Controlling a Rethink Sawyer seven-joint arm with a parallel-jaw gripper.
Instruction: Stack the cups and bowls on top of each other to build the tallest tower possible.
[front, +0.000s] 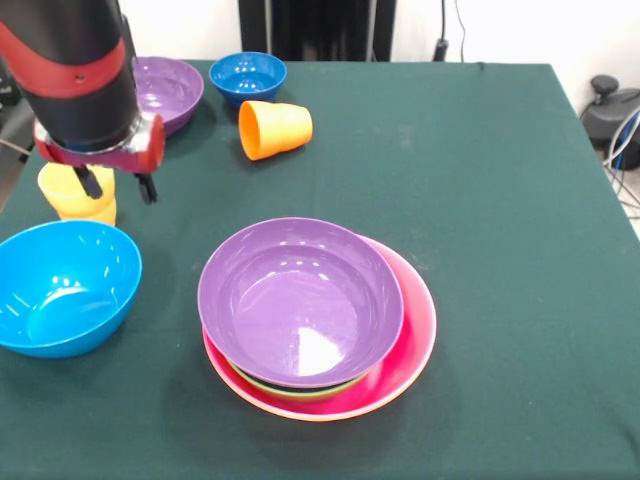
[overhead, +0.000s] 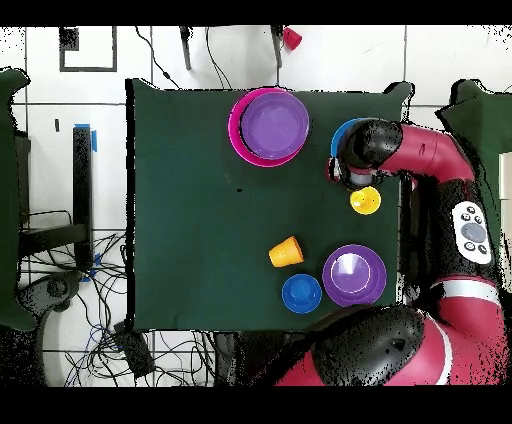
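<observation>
Lighting's bright and even, pretty clearly from overhead. White glare spots sit inside the purple bowl (front: 300, 298) and the light blue bowl (front: 62, 285). Shadows on the green tablecloth (front: 480, 200) are soft and short, and the front view looks a touch soft.

The arm's wrist covers the top of the yellow cup (front: 76, 196) in the front view; the gripper (front: 118, 186) shows only two dark finger stubs, so the jaws' spacing is unreadable; overhead, the arm blocks most of the light blue bowl (overhead: 342, 134); the green bowl (front: 300, 390) peeks as a thin rim beneath the purple bowl (front: 300, 300); the light blue bowl runs off the front view's left edge.
</observation>
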